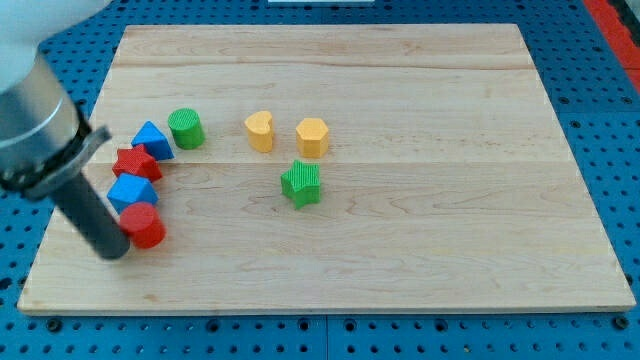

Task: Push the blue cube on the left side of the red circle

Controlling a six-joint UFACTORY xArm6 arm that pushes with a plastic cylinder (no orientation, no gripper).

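Note:
The blue cube lies near the board's left edge, touching the top of the red circle. My tip rests on the board just left of and slightly below the red circle, close to or touching it. The rod slants up to the view's upper left. A red star sits just above the blue cube, and a blue triangle above that.
A green cylinder stands right of the blue triangle. A yellow heart and a yellow hexagon lie near the middle, with a green star below them. The wooden board ends close to the left of my tip.

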